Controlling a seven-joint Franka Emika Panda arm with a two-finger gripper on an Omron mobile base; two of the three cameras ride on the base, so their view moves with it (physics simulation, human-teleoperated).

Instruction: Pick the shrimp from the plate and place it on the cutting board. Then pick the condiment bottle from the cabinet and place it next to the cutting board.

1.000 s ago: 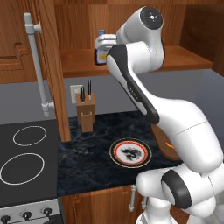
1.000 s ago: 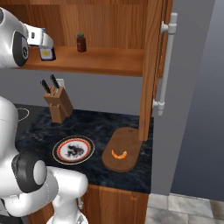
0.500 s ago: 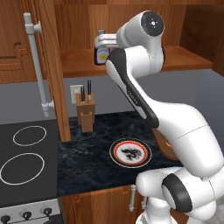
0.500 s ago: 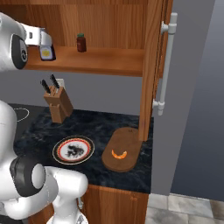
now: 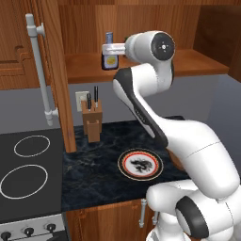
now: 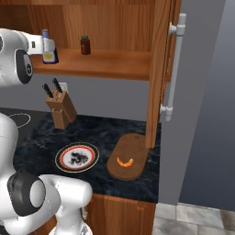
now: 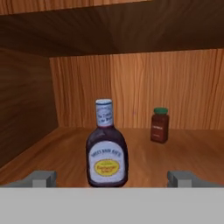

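The bottle (image 7: 106, 146) is standing upright on the cabinet (image 5: 197, 61) shelf, dead ahead of the claw (image 7: 110, 178) and centred btwn its two tips, label facing the cam; that looks deliberate, since a straight push fwd would put the fat lower body btwn the jaws. The claw is standing spread wide w/ nothing in it, tips either side of the bottle's base and apparently not touching it yet. In the left base view the hand is lying level at shelf height, w/ the bottle (image 5: 109, 56) just past its tip, so a side-on grab round the lower body seems the plan, prob. bc the shelf roof leaves little room from above. Further back and off to one side of the claw, a small jar (image 7: 159, 125) is sitting well apart from the bottle, not in the closing path. Far below the claw, the shrimp (image 6: 125, 161) is already lying on the board (image 6: 130, 156), so step one looks done; the plate (image 6: 77, 157) beside the board is sitting bare of shrimp. Counter (image 6: 105, 134) near the board is showing free room for the bottle. The knife block (image 6: 59, 110) is standing at the back wall, below the claw.
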